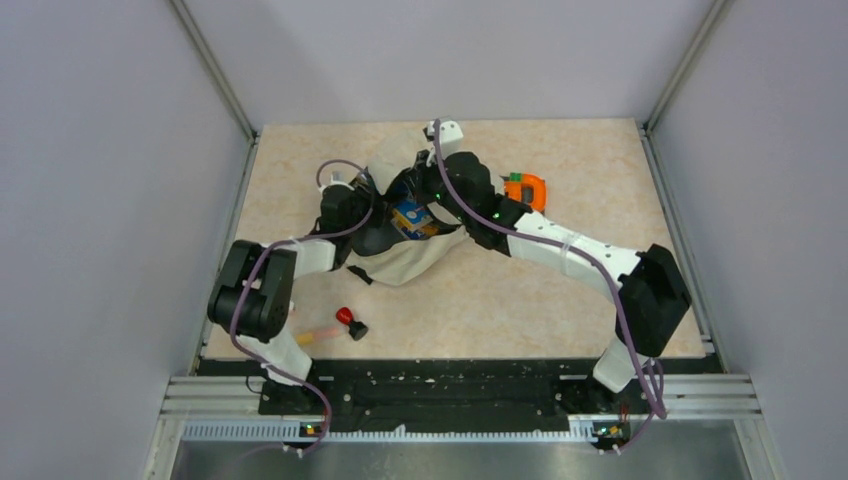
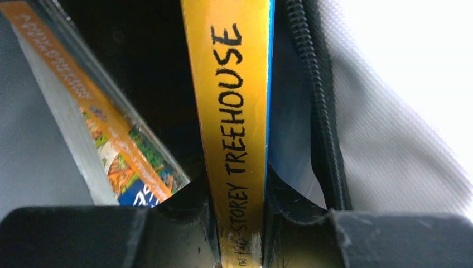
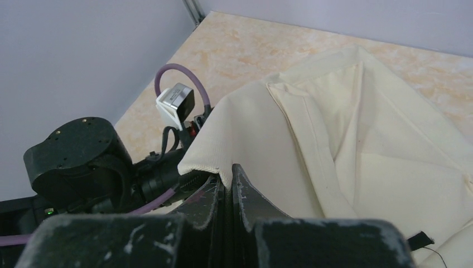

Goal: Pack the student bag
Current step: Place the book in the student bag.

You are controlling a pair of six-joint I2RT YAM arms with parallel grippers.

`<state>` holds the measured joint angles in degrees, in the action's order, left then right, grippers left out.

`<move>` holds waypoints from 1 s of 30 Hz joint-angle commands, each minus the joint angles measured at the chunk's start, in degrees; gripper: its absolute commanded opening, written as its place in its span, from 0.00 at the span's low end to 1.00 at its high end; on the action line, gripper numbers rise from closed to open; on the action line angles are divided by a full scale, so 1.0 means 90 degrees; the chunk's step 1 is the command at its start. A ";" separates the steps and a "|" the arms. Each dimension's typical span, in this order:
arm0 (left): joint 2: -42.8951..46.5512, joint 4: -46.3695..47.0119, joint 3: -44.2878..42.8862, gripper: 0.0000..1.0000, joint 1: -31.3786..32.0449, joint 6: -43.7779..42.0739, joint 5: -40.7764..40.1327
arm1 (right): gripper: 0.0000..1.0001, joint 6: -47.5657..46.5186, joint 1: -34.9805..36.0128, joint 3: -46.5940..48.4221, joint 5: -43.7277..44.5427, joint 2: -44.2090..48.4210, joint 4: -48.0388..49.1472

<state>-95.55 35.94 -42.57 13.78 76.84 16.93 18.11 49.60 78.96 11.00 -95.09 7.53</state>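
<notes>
Robot lab cell, grey panel walls (image 1: 100, 200), aluminium frame rails (image 1: 690, 390)

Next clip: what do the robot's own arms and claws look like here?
The left arm and right arm have white links between bulky black joint housings, each trailed by a purple cable. Small green lights glow near the right wrist. The left claw and right claw have black, flat-faced fingers; the right one's are scuffed with pale marks.
</notes>
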 commanded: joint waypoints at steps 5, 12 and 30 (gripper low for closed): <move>-0.0641 0.1388 -0.0393 0.03 0.0280 -0.0158 -0.0540 | 0.00 -0.0296 0.0104 0.0094 0.0304 0.0312 0.0564; 0.0008 0.0104 -0.0425 0.45 0.0223 -0.1126 -0.0416 | 0.00 -0.0375 0.0106 0.0099 0.0368 0.0359 0.0542; 0.0707 -0.1827 -0.0350 0.48 0.0227 -0.2883 -0.0051 | 0.00 -0.0428 0.0105 -0.0073 0.0365 0.0500 0.0589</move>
<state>-89.01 19.07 -44.34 15.88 55.31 12.38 14.94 49.76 77.60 13.91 -94.67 8.36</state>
